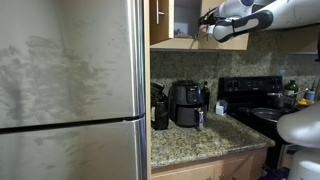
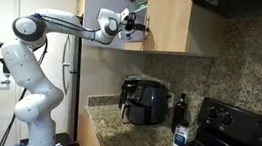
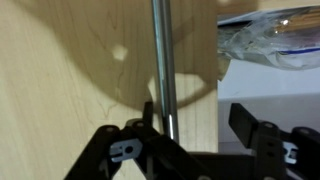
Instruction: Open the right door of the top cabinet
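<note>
While arm (image 2: 67, 23) reaches up to cabinet (image 1: 160, 30), hand (image 3: 197, 112) straddles handle (image 3: 162, 60) of right door (image 3: 80, 70). Hand closing: jaws spread, one finger (image 3: 148, 118) just beside handle, other well apart, nothing clamped. Handle slim, silver, upright, near edge of flat tan right door. Past that edge, cabinet interior shows clear plastic wrap (image 3: 265, 40). In both exterior views hand high at cabinet front, above granite countertop (image 1: 215, 140) carrying black air fryer (image 1: 188, 103). Fridge (image 1: 70, 90) beside countertop; black stove (image 1: 250, 95) at far end.
</note>
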Available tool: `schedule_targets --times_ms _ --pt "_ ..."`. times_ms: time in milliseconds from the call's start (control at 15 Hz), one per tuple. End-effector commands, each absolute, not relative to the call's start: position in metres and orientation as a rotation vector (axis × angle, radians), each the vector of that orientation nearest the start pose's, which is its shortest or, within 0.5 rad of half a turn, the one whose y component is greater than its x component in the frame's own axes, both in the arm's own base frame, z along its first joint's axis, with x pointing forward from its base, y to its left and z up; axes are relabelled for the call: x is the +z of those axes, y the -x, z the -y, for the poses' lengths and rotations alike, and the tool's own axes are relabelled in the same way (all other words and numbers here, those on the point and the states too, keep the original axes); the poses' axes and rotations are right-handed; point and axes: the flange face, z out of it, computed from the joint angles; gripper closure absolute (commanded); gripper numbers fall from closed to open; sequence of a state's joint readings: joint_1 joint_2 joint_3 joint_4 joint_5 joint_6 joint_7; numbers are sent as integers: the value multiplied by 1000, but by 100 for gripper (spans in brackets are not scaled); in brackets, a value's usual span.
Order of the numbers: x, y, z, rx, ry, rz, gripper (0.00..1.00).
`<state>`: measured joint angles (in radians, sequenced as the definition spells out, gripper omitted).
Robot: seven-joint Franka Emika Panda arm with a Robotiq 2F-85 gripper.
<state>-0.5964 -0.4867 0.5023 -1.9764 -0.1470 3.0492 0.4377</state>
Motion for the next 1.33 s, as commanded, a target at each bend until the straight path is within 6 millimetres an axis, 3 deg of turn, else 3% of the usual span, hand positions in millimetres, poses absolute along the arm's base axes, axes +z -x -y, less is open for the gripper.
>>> schedule_targets --times_ms 0,133,333,533,800,933,1000,1067,1133,1267 --pt "815 -462 -50 -2238 2340 -304 52" --pt "810 -461 -49 -2255 2355 -313 66" --pt "801 -461 -42 -2288 2387 -324 68" --pt "799 -445 -31 -2371 2437 -348 68" --pt "825 -365 -11 -2520 2360 -462 68" --pt "826 -333 -12 -2562 2346 -483 68" --pt "824 -320 1 -2588 2356 -520 68" --pt "822 -298 12 -2596 2392 -576 26" --pt "818 -280 27 -2529 2445 -579 17" --pt "811 -270 40 -2418 2489 -540 5"
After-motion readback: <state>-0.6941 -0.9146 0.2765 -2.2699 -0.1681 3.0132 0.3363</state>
